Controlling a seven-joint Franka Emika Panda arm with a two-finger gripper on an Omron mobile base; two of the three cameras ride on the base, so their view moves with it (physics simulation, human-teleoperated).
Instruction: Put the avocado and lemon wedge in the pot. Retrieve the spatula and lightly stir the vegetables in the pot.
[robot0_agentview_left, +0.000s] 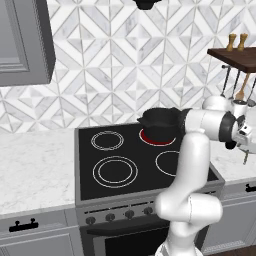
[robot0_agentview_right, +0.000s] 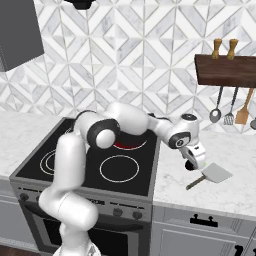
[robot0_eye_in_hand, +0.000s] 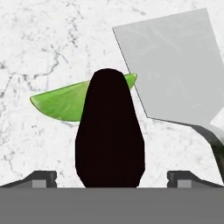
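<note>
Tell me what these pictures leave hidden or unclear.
- Lemon wedge: in the hand view a dark oval shape covers its middle, leaving a green sliver on the counter.
- Spatula: hand view's right edge cuts off its handle.
- Pot: in the left base view the arm hides its right side; its contents can't be seen.
- Claw: small and side-on in the right base view.
</note>
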